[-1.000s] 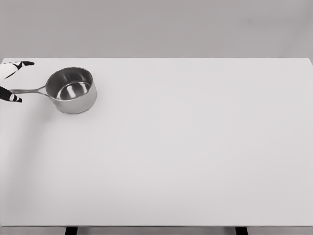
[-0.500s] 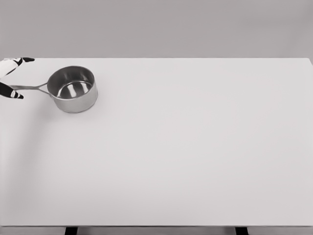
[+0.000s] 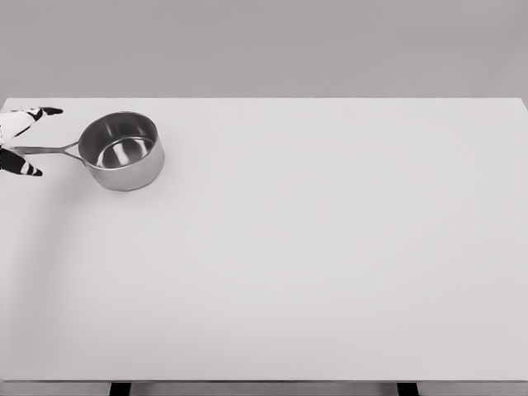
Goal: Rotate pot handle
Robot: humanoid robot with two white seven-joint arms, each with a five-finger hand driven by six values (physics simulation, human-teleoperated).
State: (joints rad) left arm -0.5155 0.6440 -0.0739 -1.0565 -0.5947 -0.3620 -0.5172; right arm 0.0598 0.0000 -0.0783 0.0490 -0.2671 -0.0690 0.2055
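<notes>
A plain grey wall stands behind a wide white surface (image 3: 330,264), whose near edge shows two dark legs below it. The near half and the whole right side lie open. Toward the far left corner sits the steel pot (image 3: 124,151), upright, its thin handle (image 3: 45,150) pointing to the left edge. There the left hand (image 3: 16,140) shows only partly; its black-tipped fingers (image 3: 29,169) are spread apart on either side of the handle's end, contact unclear.

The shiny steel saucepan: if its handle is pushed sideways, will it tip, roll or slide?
The shiny steel saucepan looks squat and flat-based, so tipping seems unlikely. On the smooth white table it would probably slide and pivot. Its thin long handle gives leverage and looks rigid.
</notes>
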